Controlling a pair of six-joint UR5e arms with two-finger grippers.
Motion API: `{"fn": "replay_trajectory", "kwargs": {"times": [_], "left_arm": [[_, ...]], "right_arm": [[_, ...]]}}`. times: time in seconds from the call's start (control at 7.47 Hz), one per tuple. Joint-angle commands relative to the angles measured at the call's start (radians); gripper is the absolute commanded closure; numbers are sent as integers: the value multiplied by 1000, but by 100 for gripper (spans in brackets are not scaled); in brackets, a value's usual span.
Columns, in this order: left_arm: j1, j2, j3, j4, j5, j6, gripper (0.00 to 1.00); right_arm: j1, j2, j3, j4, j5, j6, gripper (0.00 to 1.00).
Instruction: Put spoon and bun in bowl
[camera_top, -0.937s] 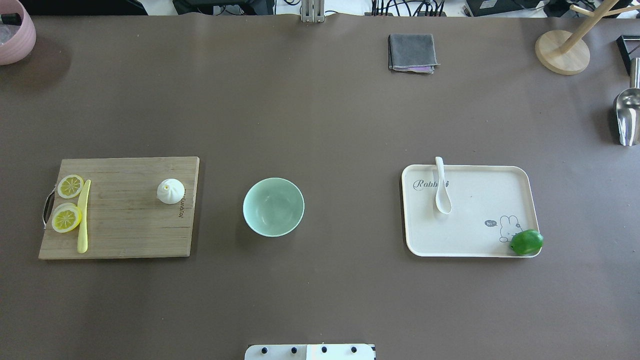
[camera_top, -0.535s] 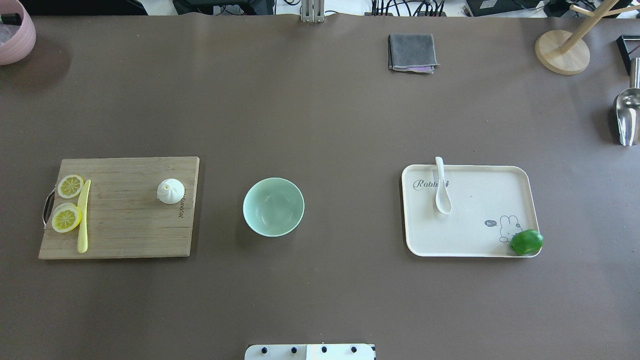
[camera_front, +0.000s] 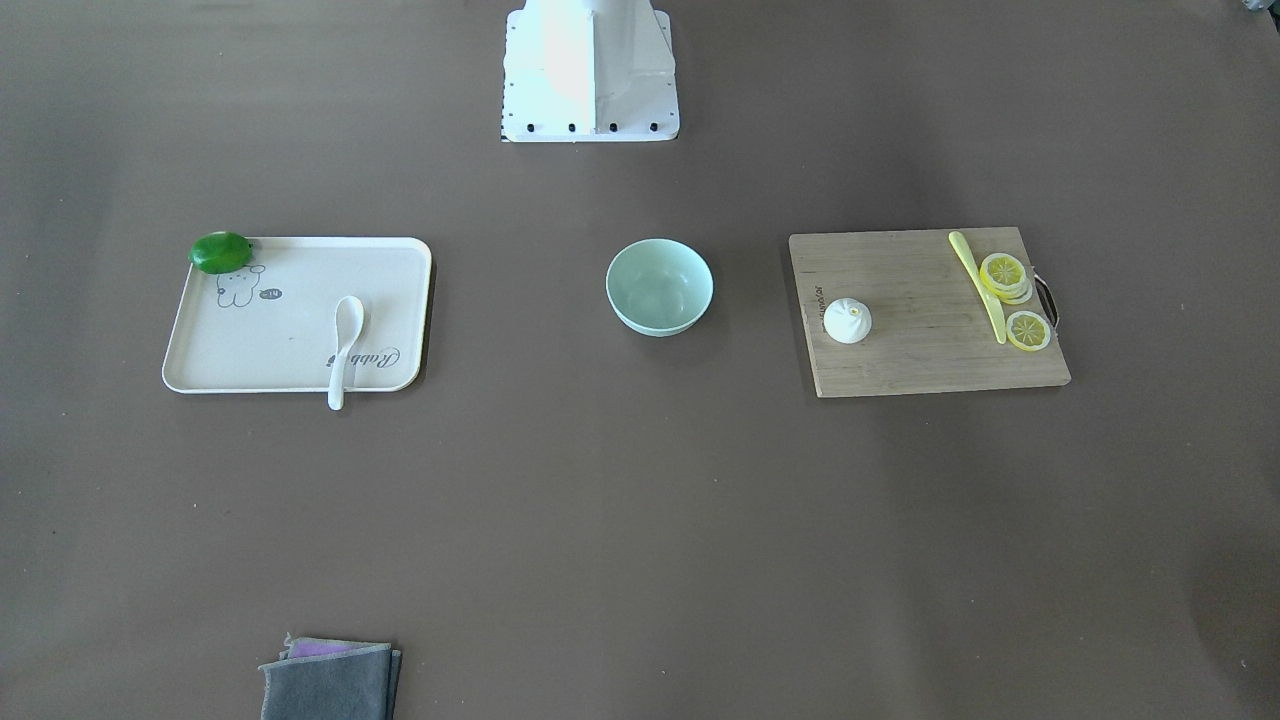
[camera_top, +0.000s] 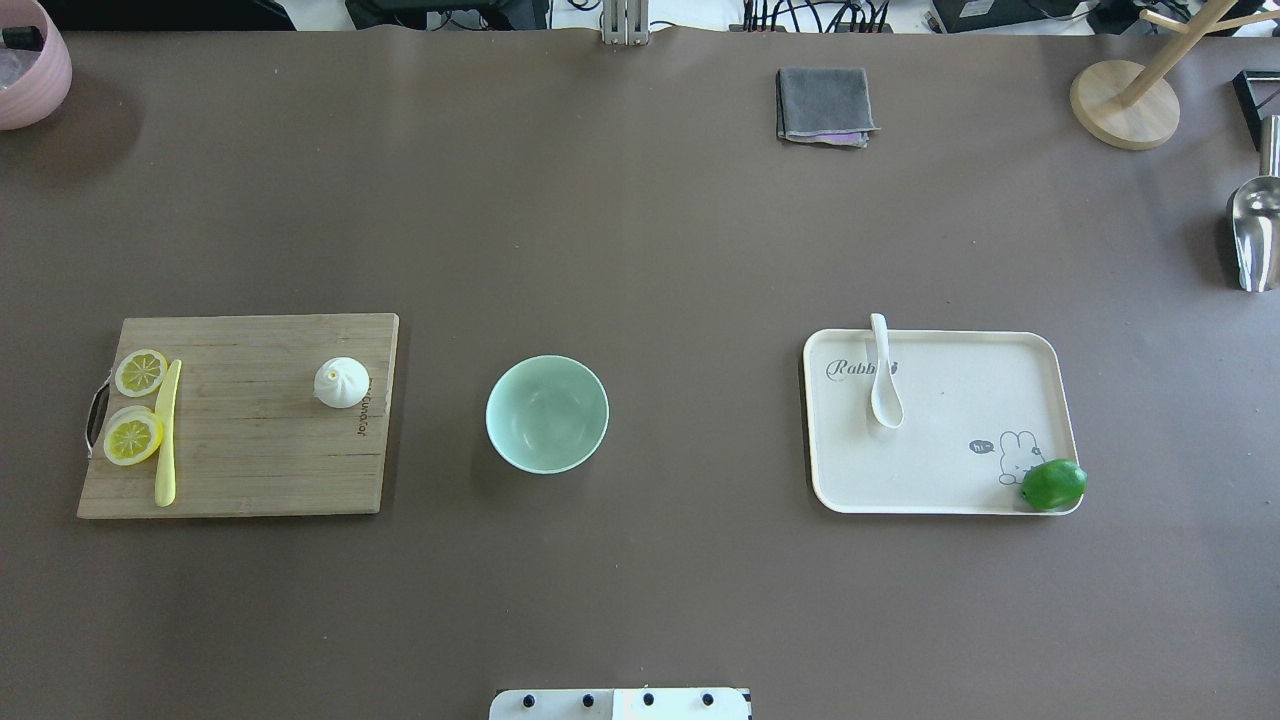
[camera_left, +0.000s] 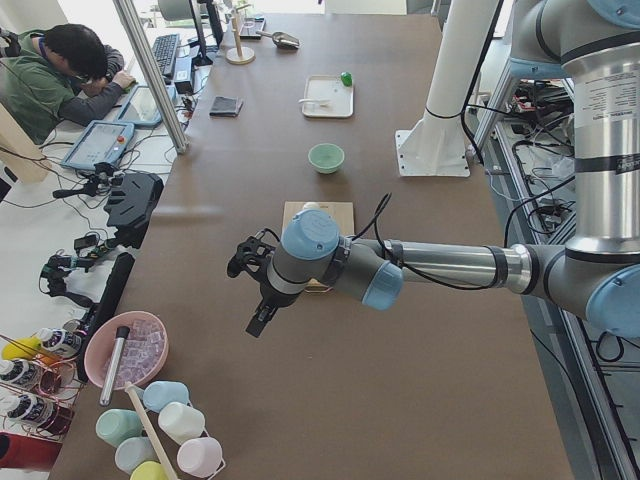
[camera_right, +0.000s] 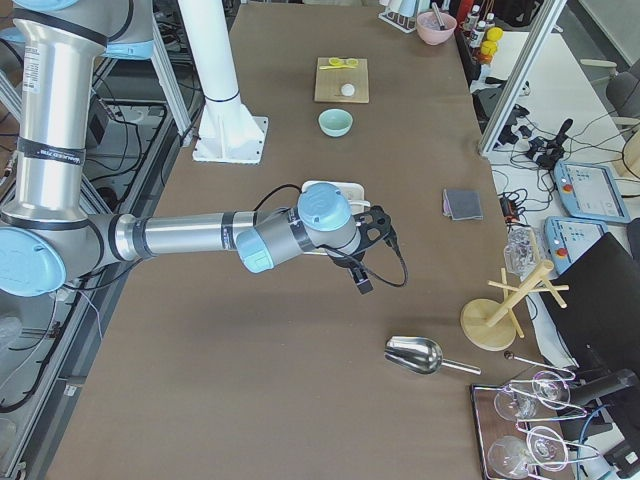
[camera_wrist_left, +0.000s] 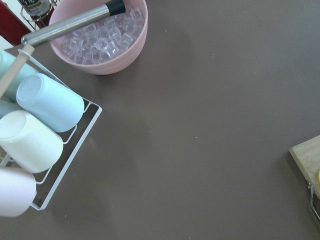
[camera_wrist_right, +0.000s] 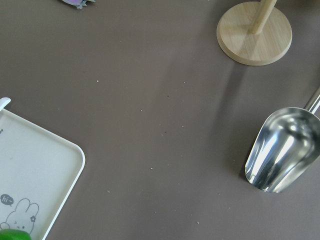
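The white spoon lies on the cream tray at the right, its handle over the far rim. The white bun sits on the wooden cutting board at the left. The empty mint-green bowl stands between them. Neither gripper shows in the overhead or front views. The left gripper hangs above the table beyond the board's outer end. The right gripper hangs beyond the tray's outer end. I cannot tell whether either is open or shut.
Lemon slices and a yellow-green knife lie on the board. A green fruit sits at the tray's corner. A grey cloth, wooden stand, metal scoop and pink ice bowl stand around the edges.
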Motion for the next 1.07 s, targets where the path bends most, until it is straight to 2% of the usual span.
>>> {"fn": "replay_trajectory", "kwargs": {"times": [0.0,0.27,0.4,0.54,0.67,0.8,0.94], "left_arm": [[2,-3,14,-59,-71,4,1],[12,17,17,-101,-118,-12,1],[31,17,17,-101,-129,-12,1],[47,19,17,-101,-128,-12,1],[52,19,17,-101,-128,-13,1],[55,19,17,-99,-129,-13,1],[58,20,18,-99,-129,-12,1]], "right_arm": [[-41,14,12,13,0,170,0],[-171,52,17,102,-11,421,0],[-278,99,17,180,-67,637,0],[-446,144,17,238,-262,853,0],[-637,190,16,242,-525,1010,0],[-777,230,-3,231,-689,1070,0],[-858,261,-41,233,-768,1117,0]]}}
